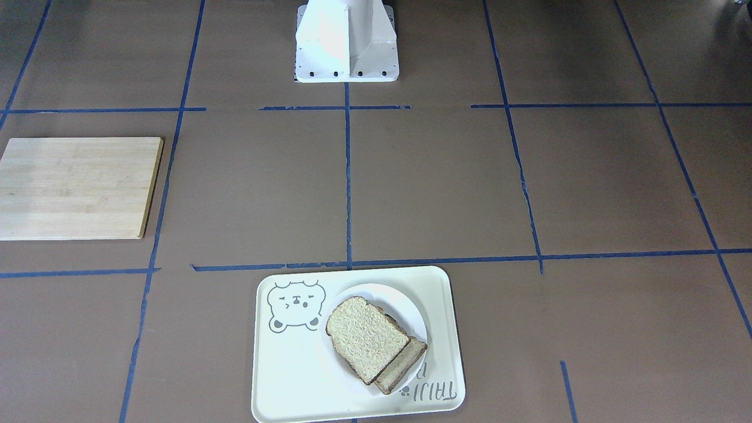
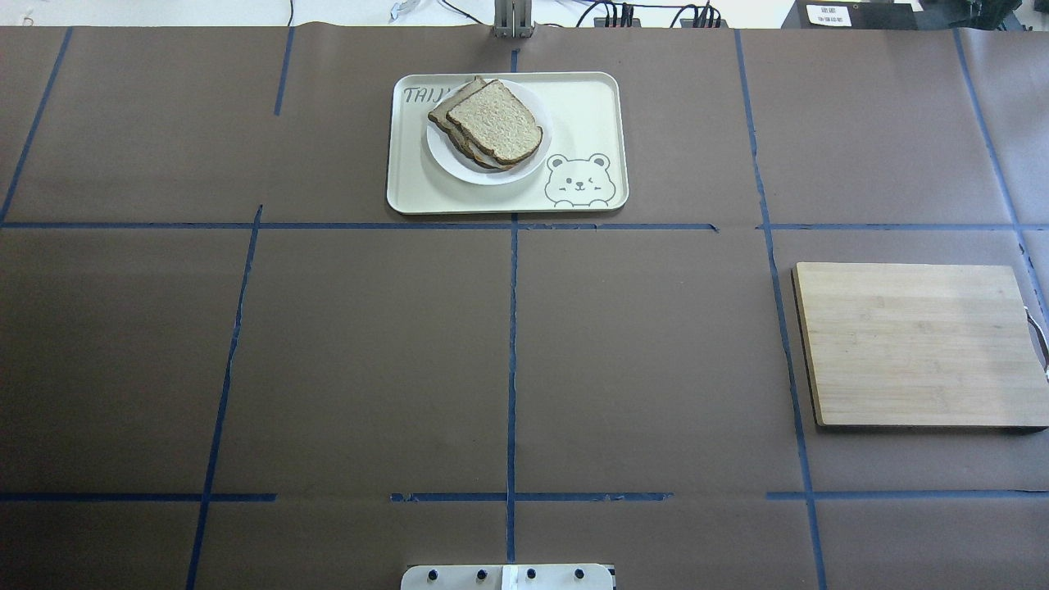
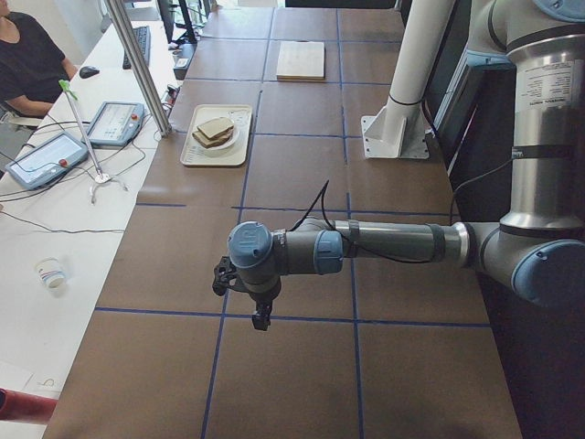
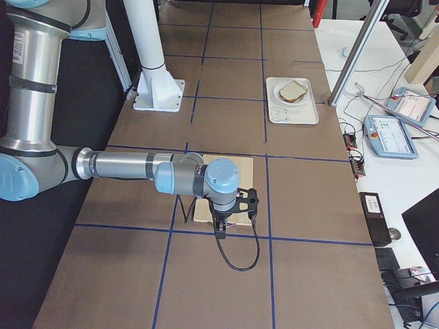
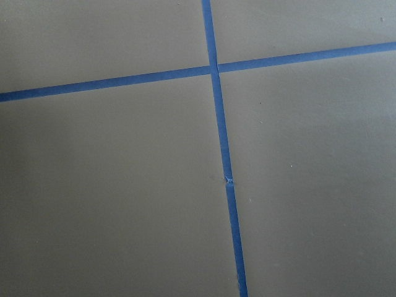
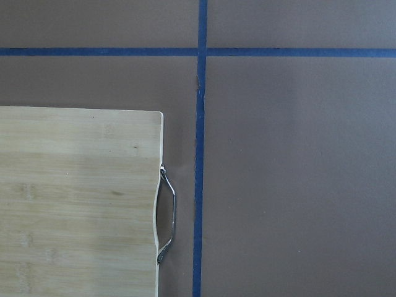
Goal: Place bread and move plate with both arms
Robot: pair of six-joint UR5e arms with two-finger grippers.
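The bread (image 1: 365, 336) lies as the top slice of a small stack on the white plate (image 1: 408, 305). It also shows in the overhead view (image 2: 497, 120). A second slice (image 1: 405, 363) sticks out from under it. The plate (image 2: 447, 162) stands on a cream tray (image 2: 586, 106). Both arms are outside the overhead and front views. The left gripper (image 3: 261, 316) hangs over bare table far from the tray. The right gripper (image 4: 219, 227) hangs over the wooden board's (image 4: 240, 168) end. I cannot tell whether either is open or shut.
The wooden cutting board (image 2: 918, 344) lies on the robot's right, its metal handle (image 6: 167, 216) at the outer edge. The white base column (image 1: 346, 41) stands at the robot's side. An operator (image 3: 27, 55) sits beyond the table's far edge with control tablets (image 3: 114, 122).
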